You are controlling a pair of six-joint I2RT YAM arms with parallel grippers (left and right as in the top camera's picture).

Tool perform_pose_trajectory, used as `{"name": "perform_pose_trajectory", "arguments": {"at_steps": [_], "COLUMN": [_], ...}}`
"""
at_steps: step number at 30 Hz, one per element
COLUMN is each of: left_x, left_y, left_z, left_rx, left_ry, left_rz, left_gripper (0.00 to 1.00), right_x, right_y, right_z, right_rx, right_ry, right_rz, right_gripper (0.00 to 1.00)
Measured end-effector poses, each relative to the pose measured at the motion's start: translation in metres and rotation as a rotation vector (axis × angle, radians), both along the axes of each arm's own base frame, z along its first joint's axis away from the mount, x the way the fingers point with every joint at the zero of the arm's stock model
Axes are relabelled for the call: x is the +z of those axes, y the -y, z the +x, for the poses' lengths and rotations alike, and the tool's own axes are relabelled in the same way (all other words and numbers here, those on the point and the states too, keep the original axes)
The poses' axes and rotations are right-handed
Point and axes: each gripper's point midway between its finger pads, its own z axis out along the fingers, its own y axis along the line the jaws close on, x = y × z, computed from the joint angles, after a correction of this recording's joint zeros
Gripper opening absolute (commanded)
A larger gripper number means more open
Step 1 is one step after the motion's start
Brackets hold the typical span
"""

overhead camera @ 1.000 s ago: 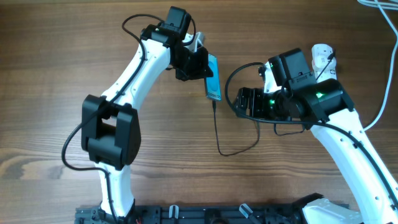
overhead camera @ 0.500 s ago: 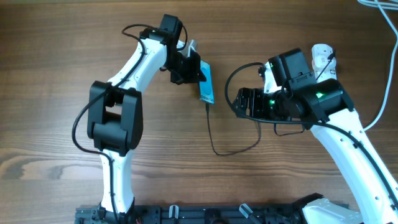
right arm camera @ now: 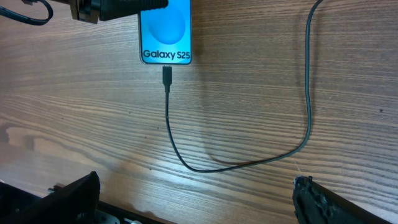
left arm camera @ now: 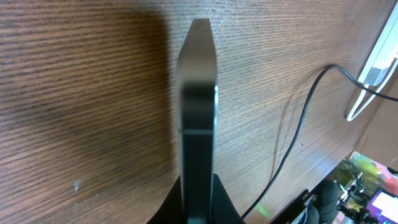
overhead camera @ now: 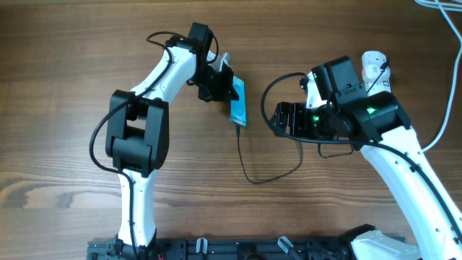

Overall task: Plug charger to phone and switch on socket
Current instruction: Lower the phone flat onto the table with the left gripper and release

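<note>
- The table (overhead camera: 58,87) is brown wood, its grain running left to right, and a black rail (overhead camera: 216,249) lines its near edge.
- My left pincer (overhead camera: 225,85) is clamped on the phone (overhead camera: 238,103) near its far end. It holds the phone tilted up on edge, with the cyan screen turned to the right.
- The charger (overhead camera: 245,162) has its plug tip against the phone's near end, but I cannot tell if it is fully seated. Its thin cable loops nearer and then right over bare wood.
- My right pincer (right arm camera: 194,190) is spread wide and holds nothing, right of that loop.
- The socket (overhead camera: 374,63) lies far right, partly behind my right arm. Its white lead (overhead camera: 449,115) runs by the table's right edge.
- In the left wrist view, blurred colourful clutter (left arm camera: 373,193) shows beyond the table.
</note>
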Motion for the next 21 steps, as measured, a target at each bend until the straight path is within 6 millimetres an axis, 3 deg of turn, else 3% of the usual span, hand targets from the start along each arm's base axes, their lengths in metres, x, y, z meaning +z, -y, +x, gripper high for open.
{"name": "perform_pose_trajectory", "arguments": {"at_steps": [12,21], "left_x": [-0.003,-0.007], "left_y": [0.007,0.001], "left_z": [-0.010,-0.012], "left_rx": [-0.055,-0.055], "left_ry": [0.007,-0.001], "left_rz": [0.022,0.068], "left_gripper": [0.04,0.12], "right_x": [0.000,0.000], "right_y": [0.000,-0.001], "right_z": [0.000,-0.001], "right_rx": [-0.003,0.000], "right_ry": [-0.001,-0.004], "right_rz": [0.001,0.007], "right_gripper": [1.00,1.00]}}
